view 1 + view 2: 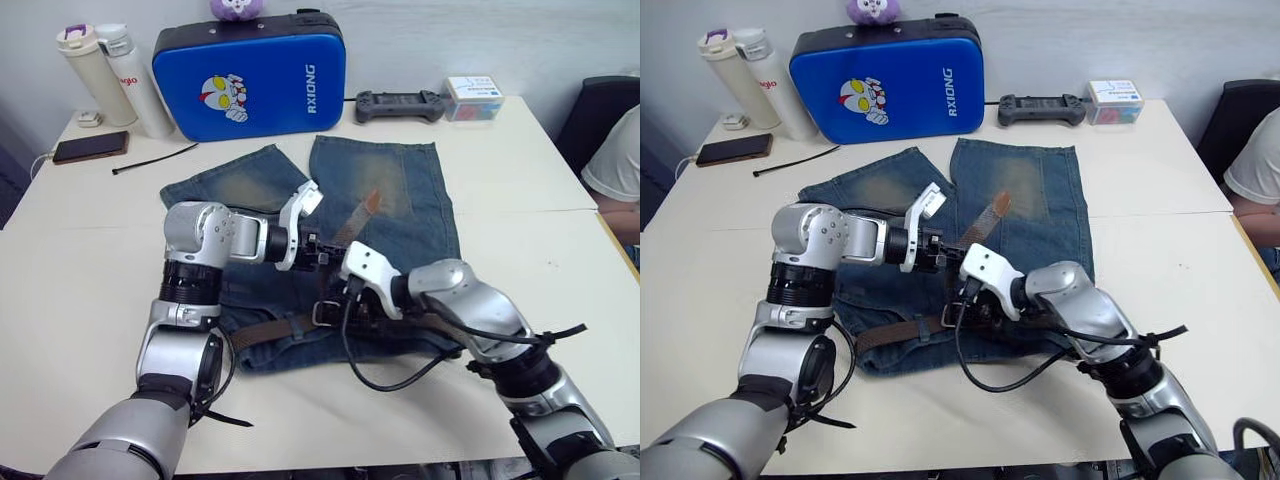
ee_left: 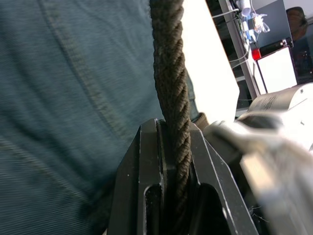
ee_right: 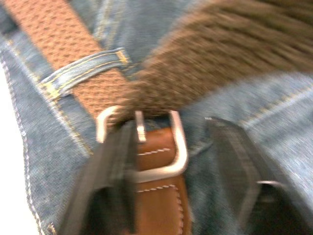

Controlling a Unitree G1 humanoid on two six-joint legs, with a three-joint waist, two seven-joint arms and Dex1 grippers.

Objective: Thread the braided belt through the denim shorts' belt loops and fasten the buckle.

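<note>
The blue denim shorts [image 1: 400,190] lie flat. The brown braided belt [image 3: 73,54] runs through a belt loop [image 3: 83,71] into the silver buckle [image 3: 178,147].

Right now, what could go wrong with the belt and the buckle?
The left gripper pinches the braided belt edge-on between its fingers, so the belt may slip out or twist. The right gripper hovers open around the buckle, with one finger almost on the frame, so it could knock the buckle crooked. The belt already passes under a belt loop; a hard pull might bunch the denim shorts.
</note>
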